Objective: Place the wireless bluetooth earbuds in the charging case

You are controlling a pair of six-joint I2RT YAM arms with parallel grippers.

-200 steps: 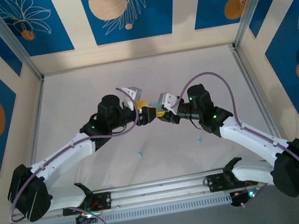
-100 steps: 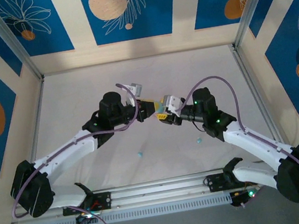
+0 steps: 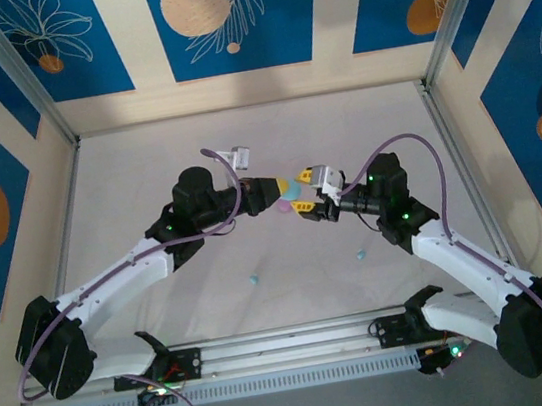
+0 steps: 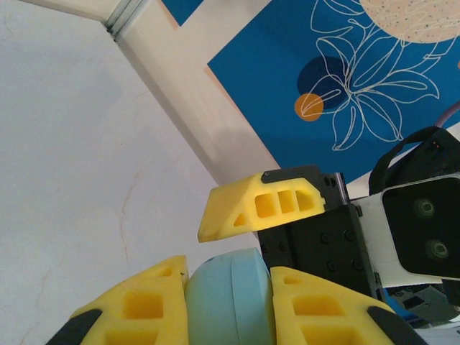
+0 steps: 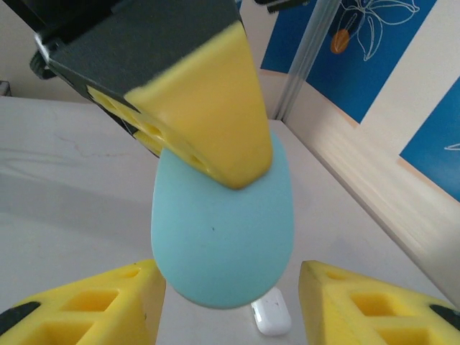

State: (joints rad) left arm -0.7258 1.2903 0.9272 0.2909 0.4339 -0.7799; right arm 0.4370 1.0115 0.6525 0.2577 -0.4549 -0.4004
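The left gripper is clamped on the teal charging case, with one yellow finger pressed against each side of the rounded shell. The case is held clear of the table, near its middle, between the two arms. The right gripper faces the left one and stands open. Its two yellow fingers flank the lower end of the case. In the right wrist view, the finger on the right is apart from the shell. The finger on the left is just beside it, and contact there cannot be determined. One teal earbud and a second teal earbud lie on the table closer to the arm bases, well apart from each other and outside the case. A small white object lies on the table below the case.
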